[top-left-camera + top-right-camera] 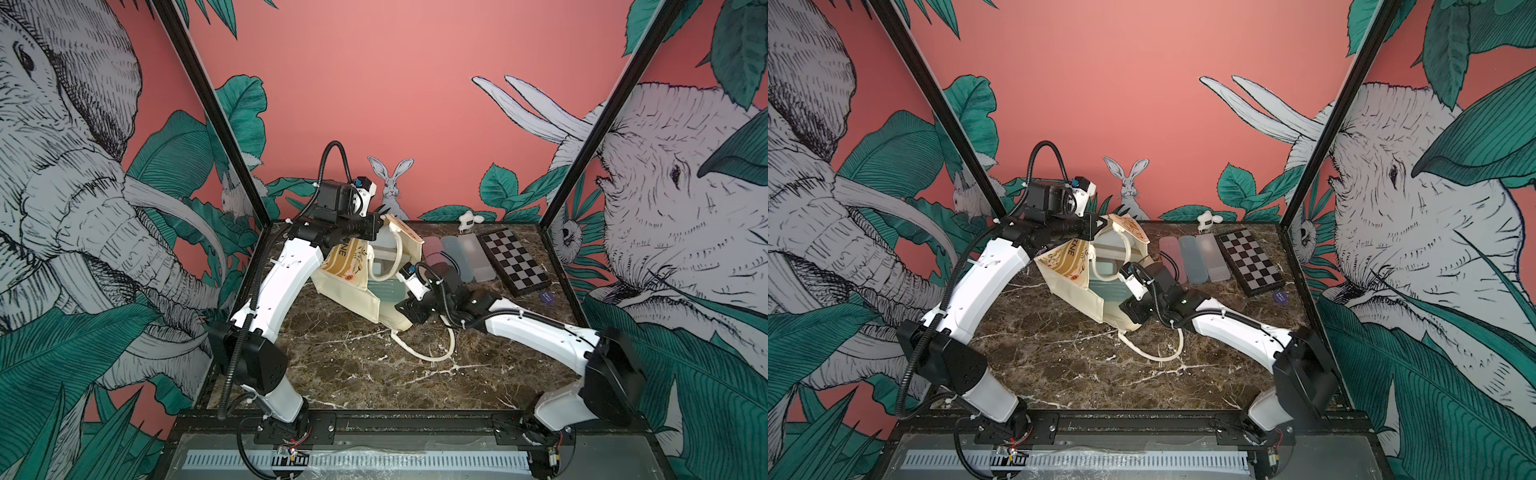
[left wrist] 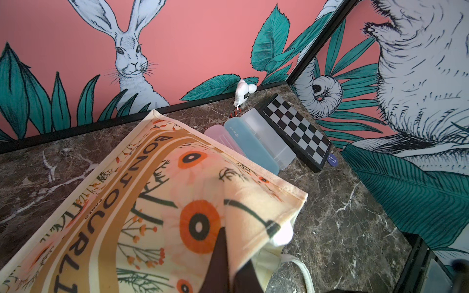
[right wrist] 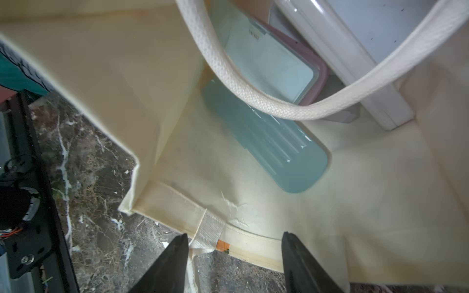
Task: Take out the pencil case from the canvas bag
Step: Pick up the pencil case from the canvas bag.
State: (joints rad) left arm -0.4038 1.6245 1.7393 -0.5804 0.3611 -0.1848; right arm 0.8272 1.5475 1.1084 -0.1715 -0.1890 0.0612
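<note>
Gaping canvas bag (image 1: 353, 295) — pencil case (image 3: 266, 144) inside, teal

Left arm (image 1: 291, 278) and right arm (image 1: 540, 332): white moulded shells, black joint housings (image 1: 266, 365). Black corrugated cable (image 1: 333, 143) strapped alongside. Blue fitting (image 1: 358, 182) at left wrist. Right claw (image 3: 234, 234): two dark wedge-shaped fingers (image 3: 167, 269).
</note>
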